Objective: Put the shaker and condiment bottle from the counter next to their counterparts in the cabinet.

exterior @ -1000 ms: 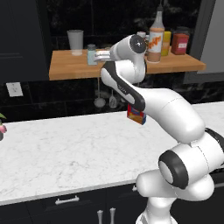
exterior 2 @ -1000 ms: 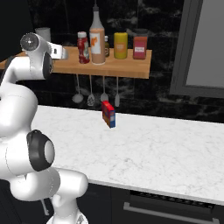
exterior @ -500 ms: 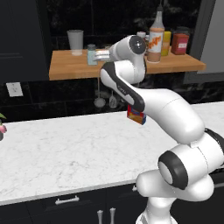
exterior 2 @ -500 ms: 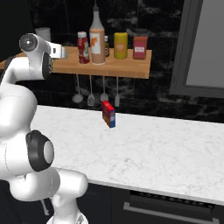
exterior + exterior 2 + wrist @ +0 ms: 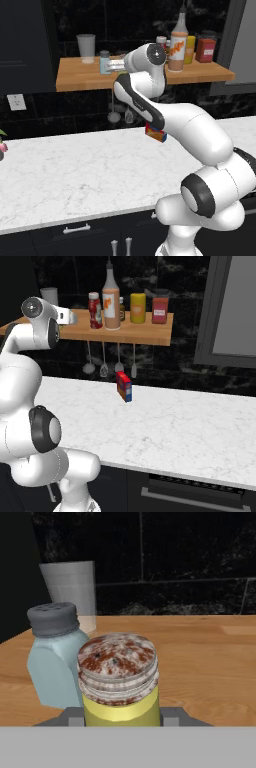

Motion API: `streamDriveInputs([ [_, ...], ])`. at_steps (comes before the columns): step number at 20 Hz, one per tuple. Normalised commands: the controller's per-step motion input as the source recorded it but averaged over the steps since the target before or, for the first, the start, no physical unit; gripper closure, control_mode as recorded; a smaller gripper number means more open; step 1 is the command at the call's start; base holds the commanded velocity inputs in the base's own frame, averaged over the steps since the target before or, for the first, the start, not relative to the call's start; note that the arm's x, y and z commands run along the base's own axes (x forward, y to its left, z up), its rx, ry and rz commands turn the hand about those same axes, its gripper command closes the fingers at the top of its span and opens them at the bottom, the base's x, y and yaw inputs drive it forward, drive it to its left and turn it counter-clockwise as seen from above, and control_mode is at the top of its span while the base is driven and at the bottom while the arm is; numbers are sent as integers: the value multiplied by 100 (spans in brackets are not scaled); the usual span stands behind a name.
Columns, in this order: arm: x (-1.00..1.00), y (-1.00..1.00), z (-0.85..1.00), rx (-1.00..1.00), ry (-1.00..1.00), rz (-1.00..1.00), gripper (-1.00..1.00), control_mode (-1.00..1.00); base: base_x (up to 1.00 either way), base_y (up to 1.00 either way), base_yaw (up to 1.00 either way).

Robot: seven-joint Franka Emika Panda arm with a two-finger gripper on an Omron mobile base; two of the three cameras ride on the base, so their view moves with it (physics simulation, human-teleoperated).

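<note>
Almost nothing has moved since the earlier frames: the arm is still reaching up to the left part of the cabinet [image 5: 90, 82], the wide light-brown shelf board, and the gripper [image 5: 111, 66] is holding the same spot beside the pale blue shaker [image 5: 104, 61]. In the hand view the yellow-green shaker [image 5: 120, 684] is sitting right in front of the camera, between the grey finger parts showing at either side of its base, so the gripper is holding it (whether its bottom is resting on the wood cannot be told). Its rusty, speckled cap is facing up toward the lens. The pale blue shaker with the grey cap is standing just beside it, to the left in the hand view and slightly farther from the hand, and a translucent glass [image 5: 70, 592] is standing beyond that, near the dark back wall. Well off to the hand's other side along the shelf, the tall orange-labelled bottle [image 5: 111, 300] is standing with a red bottle [image 5: 94, 309] just beside it, and a yellow jar [image 5: 137, 308] and a red jar [image 5: 160, 307] farther along. Far below the hand, a small red and blue box [image 5: 124, 386] is standing on the marble counter [image 5: 175, 426], under the hanging utensils [image 5: 104, 362].
</note>
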Motion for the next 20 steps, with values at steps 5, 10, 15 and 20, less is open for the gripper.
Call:
streamDriveInputs([
  [5,0,24,-18,0,0,3,100,-100,0,0,0],
  [10,0,30,-12,0,-1,7,100,-100,0,0,0],
  [15,23,3,-10,0,0,10,100,-100,0,0,0],
  [20,8,0,-4,0,-1,7,100,-100,0,0,0],
])
